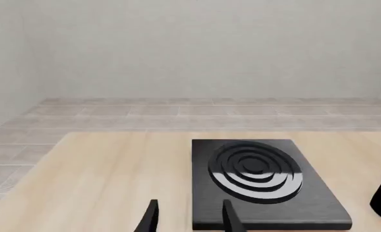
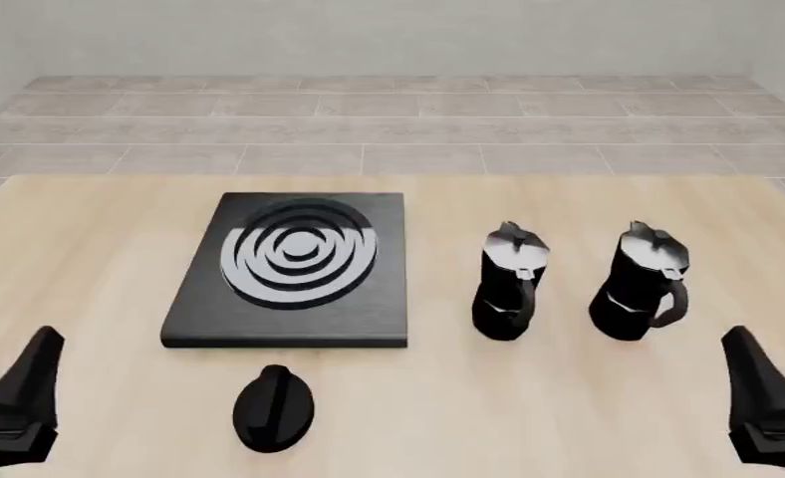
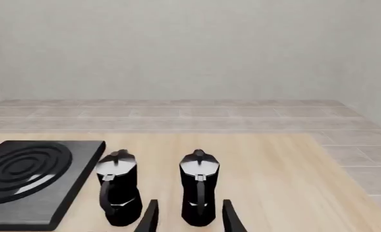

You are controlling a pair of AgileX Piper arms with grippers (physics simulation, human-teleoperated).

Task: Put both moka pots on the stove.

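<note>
I see both moka pots upright on the desk (image 2: 87, 259), side by side: the left pot (image 2: 510, 284) right of the stove (image 2: 293, 269), the right pot (image 2: 643, 284) just to the right of it. A black knob (image 2: 274, 406) lies near the stove's front edge. My left gripper (image 1: 189, 217) and right gripper (image 3: 189, 217) hover low with jaws parted, holding nothing.

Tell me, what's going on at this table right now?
Nothing is being handled yet. Two moka pots stand upright on the table, right of the stove, whose burner is bare. A knob lies in front of the stove. The left claw and right claw are open and hold nothing.
</note>
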